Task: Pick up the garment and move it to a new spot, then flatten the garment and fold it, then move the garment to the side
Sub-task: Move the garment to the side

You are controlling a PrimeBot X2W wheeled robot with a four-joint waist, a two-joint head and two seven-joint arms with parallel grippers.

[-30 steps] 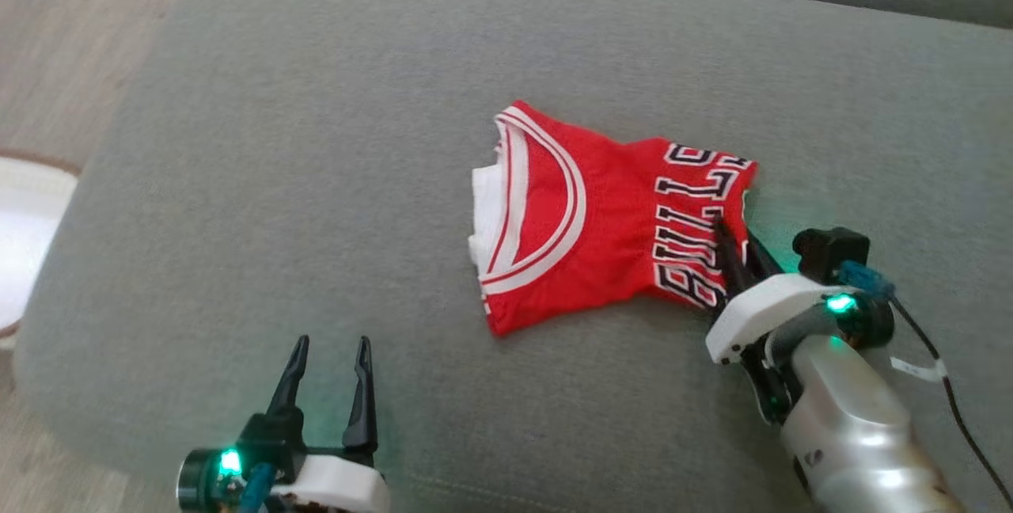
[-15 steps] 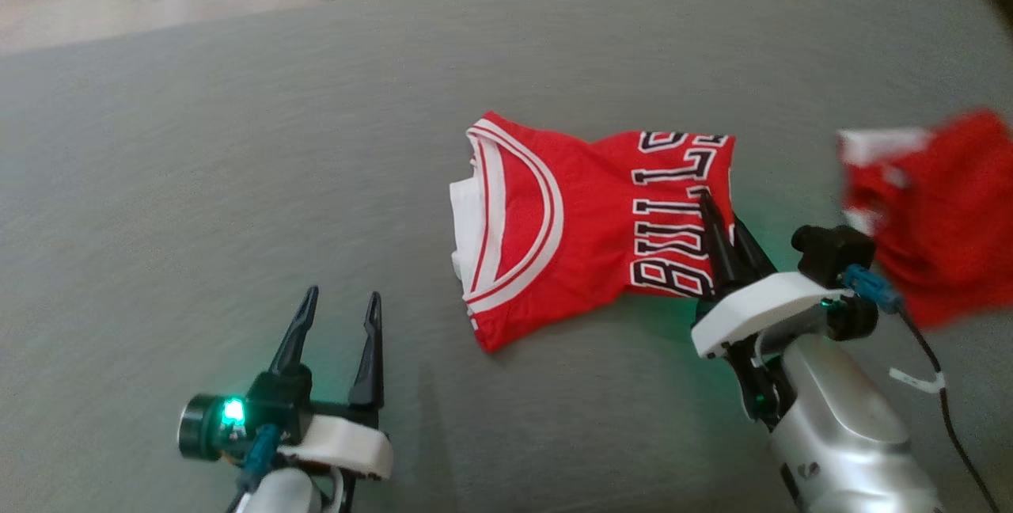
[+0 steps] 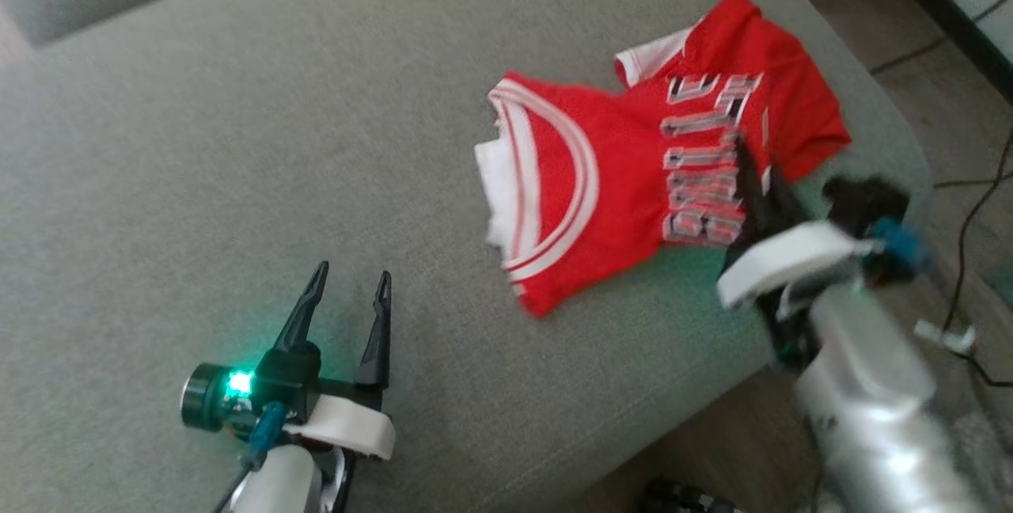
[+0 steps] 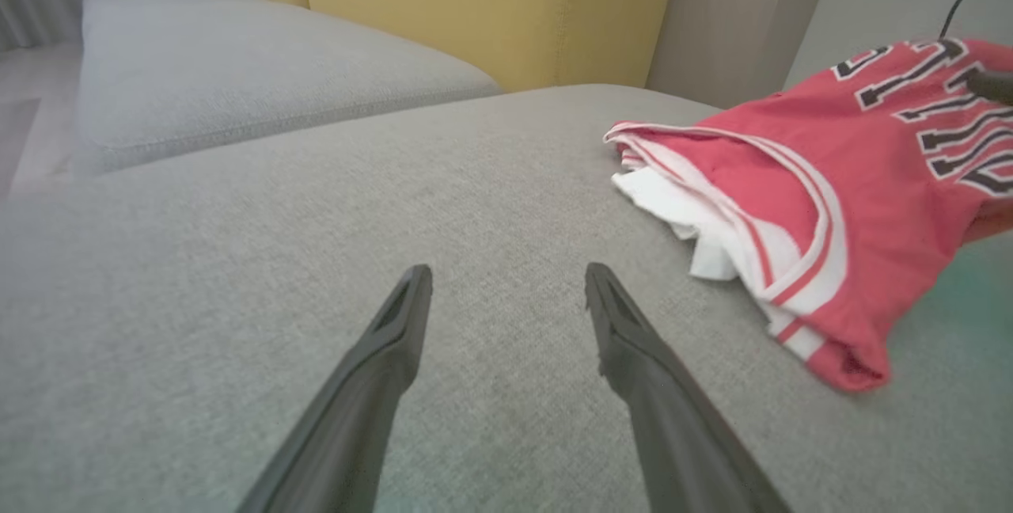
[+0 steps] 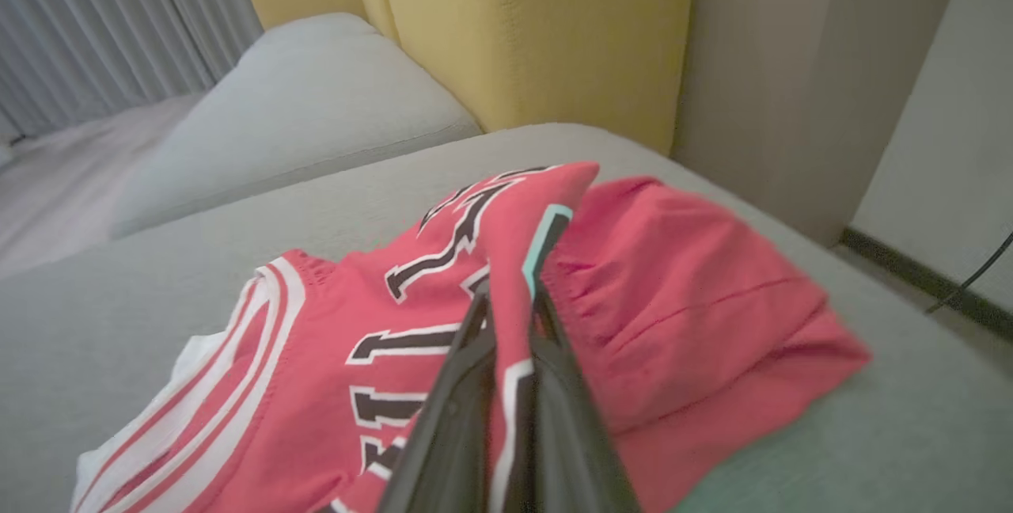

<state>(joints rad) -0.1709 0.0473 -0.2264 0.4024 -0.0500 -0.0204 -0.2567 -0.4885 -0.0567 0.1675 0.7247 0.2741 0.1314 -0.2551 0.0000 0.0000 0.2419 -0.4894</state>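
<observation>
The garment [image 3: 617, 180] is a folded red jersey with white trim and black lettering, lying on the grey sofa cushion [image 3: 237, 141] near its right edge. My right gripper [image 3: 744, 153] is at the jersey's lettered end. In the right wrist view a raised fold of the garment [image 5: 316, 370] is pinched between the shut fingers of the right gripper [image 5: 510, 299]. My left gripper [image 3: 348, 283] stands open over bare cushion to the left of the jersey, holding nothing. In the left wrist view the left gripper [image 4: 506, 275] points past the garment [image 4: 855, 172], which lies to its right.
A second red cloth [image 3: 760, 46] lies beyond the jersey, partly under it, also seen as the red cloth [image 5: 681, 283]. The cushion's rounded edge [image 3: 712, 394] drops to floor with cables [image 3: 973, 204]. A yellow backrest [image 4: 475, 6] and another grey cushion [image 4: 237, 62] stand behind.
The right gripper has shut on the jersey's lettered end. The head camera has swung right, bringing the second red cloth and the floor into view. The left gripper stays open.
</observation>
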